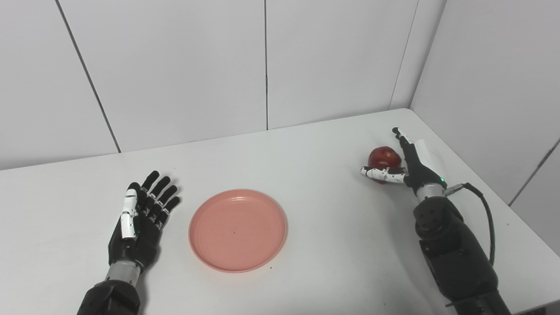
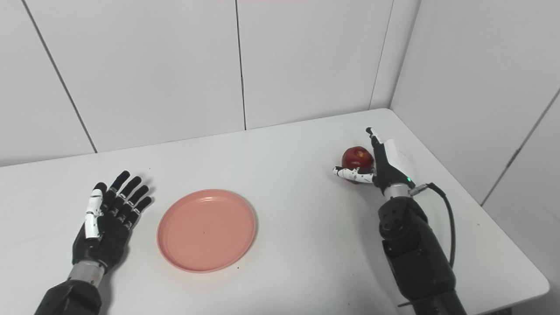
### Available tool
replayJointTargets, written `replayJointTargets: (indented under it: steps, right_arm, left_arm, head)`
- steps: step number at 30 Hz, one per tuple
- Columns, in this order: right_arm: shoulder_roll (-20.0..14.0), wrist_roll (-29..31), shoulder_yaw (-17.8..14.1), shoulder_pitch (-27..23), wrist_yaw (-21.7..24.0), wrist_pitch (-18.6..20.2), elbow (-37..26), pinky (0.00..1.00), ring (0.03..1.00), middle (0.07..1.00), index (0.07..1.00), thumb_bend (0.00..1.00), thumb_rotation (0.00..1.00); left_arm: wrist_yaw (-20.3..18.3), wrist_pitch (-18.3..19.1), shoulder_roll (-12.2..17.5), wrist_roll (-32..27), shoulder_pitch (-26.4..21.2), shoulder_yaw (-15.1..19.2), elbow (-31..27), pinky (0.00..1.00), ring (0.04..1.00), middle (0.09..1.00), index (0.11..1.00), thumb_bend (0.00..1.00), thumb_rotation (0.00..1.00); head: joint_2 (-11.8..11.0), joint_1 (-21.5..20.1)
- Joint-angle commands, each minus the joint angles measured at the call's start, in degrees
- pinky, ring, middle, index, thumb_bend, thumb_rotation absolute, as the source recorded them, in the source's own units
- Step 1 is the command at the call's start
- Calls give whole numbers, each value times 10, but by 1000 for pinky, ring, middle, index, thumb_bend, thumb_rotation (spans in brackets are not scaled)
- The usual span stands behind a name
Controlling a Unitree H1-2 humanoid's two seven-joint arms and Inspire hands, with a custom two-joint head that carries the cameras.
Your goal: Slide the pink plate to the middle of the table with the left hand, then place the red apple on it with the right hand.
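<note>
Nearest the viewer, the two dark forearms enter from the bottom edge onto the white table [image 1: 306, 144]. The left hand [image 1: 140, 216] lies flat on the tabletop, palm up, its fingers [image 1: 164, 194] spread and extended, holding nothing. Just beside this hand, on its inner side and not touching it, sits the pink plate [image 1: 238, 229]; it rests flat on the table with nothing on it, roughly midway across the table's width and toward the near edge.

Farther back, and well apart from the plate, the right hand [image 1: 404, 168] stands at the red apple [image 1: 384, 158]. The thumb [image 1: 381, 173] crosses the near face of the apple, and the other fingers [image 1: 403, 140] reach up along its far right side, so that the apple lies between them. The hand is open at the apple, its fingers still straight and not yet closed around it. The underside of the apple is hidden by the thumb, so contact with the table cannot be confirmed. A black cable [image 1: 485, 214] loops out from the right wrist.

Beyond the table rise pale wall panels [image 1: 175, 65], meeting in a corner behind the right hand.
</note>
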Motion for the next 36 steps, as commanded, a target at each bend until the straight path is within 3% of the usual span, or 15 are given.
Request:
replayJointTargets:
  steps: [1, 28, 36]
  right_arm:
    - [-17, -5, -2, -31, -16, -6, -8, 771, 875, 911, 912, 1000, 367]
    - [-17, 14, 0, -52, -42, -19, 55, 765, 859, 882, 867, 1000, 334]
    - [-12, 40, -7, -55, -67, -55, 76, 614, 732, 764, 802, 957, 238]
  left_arm:
    - [8, 24, 0, 1, 9, -1, 2, 880, 882, 890, 880, 379, 1000]
    - [6, 27, 1, -1, 10, 0, 1, 887, 885, 896, 889, 376, 1000]
    - [8, 25, 1, 3, 10, -2, 0, 875, 876, 888, 880, 380, 1000]
  head:
    - [1, 0]
    - [2, 3]
    - [1, 3]
